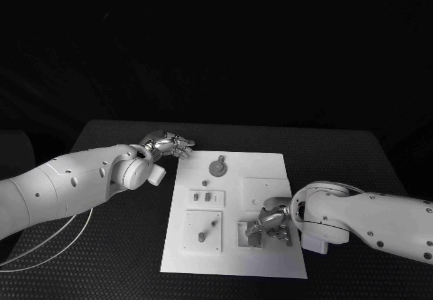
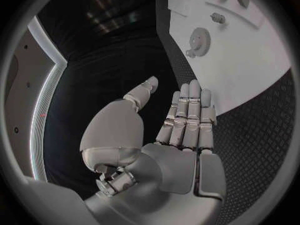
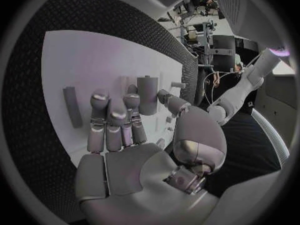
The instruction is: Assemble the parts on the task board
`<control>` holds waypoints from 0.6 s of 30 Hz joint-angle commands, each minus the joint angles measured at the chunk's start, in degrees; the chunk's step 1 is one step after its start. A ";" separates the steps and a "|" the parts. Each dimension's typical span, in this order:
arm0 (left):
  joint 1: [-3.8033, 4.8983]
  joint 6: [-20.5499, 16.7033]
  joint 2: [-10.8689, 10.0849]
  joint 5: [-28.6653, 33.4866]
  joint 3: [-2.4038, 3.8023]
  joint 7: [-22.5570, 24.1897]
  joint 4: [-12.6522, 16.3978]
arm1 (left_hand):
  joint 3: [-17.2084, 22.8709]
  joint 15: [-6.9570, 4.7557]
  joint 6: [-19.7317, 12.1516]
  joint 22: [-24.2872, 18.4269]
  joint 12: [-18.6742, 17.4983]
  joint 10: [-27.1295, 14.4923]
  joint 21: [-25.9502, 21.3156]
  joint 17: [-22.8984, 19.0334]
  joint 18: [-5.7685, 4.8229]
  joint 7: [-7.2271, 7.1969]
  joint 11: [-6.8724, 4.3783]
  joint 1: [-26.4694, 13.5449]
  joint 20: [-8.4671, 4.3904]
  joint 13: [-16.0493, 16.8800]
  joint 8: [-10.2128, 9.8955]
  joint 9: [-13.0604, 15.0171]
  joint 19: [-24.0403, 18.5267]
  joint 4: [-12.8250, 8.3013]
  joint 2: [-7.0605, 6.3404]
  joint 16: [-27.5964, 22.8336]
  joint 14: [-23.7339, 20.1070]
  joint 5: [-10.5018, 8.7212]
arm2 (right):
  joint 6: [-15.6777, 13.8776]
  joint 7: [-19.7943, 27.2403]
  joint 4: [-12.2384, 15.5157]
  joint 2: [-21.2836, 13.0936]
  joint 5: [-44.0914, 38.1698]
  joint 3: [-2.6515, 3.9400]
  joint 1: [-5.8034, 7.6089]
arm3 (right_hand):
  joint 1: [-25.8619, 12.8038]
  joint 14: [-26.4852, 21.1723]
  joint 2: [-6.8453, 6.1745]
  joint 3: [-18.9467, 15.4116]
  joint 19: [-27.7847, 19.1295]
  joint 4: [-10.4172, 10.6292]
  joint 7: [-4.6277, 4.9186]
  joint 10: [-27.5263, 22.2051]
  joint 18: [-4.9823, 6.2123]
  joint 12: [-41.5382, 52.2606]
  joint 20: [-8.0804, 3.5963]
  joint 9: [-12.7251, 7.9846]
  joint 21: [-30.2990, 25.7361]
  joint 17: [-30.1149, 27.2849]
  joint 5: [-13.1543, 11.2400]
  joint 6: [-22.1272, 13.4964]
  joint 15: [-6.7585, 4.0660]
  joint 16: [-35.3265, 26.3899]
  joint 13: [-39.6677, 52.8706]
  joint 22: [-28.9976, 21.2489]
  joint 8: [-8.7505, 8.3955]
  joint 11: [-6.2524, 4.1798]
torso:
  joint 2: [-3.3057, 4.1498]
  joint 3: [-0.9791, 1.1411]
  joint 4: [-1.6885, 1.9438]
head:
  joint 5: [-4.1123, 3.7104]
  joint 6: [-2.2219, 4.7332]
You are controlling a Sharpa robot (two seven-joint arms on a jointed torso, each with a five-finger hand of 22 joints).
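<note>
The task board lies in the middle of the black table, its long side running from near to far. The left hand hovers over the table just off the board's far left corner, not touching the board. In the left wrist view the left hand has its fingers straight and side by side, the thumb set apart, and nothing in its hold.

The nearest part to that hand is a round gear lying flat on the far part of the board, a little to the right of the hand and apart from it; the left wrist view shows the same gear on the white plate beyond the fingertips. Further toward the near side, a small raised plate carries two short pegs, and nearer still a square plate bears a small pin.

The right hand is low over the near right part of the board, at a raised fixture there. In the right wrist view the right hand is partly closed, fingers curled, with a cylindrical part between its thumb and fingertips; whether they touch it I cannot tell. A flat bar lies on the board off to one side of the fingers.
</note>
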 commanded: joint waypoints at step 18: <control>0.02 0.79 -0.02 0.23 0.03 0.20 0.15 | 0.00 -0.07 -0.54 0.08 0.37 -0.49 -0.27 0.13 0.61 0.03 0.02 -0.30 0.03 -0.08 0.25 -0.09 0.47 0.27 -0.09 -0.40 0.33 -0.21 | -0.16 2.10 0.64 0.40 -1.18 -0.17 -0.52 | -2.39 -0.32 -0.54 -5.01 -0.81 -0.51 0.42 -0.26 1.76 -0.55 -0.04 0.37 0.15 0.64 -0.34 -0.69 -0.41 -0.76 0.30 0.52 -0.40 -0.03 | -0.01 0.02 -0.01 | 0.14 -0.18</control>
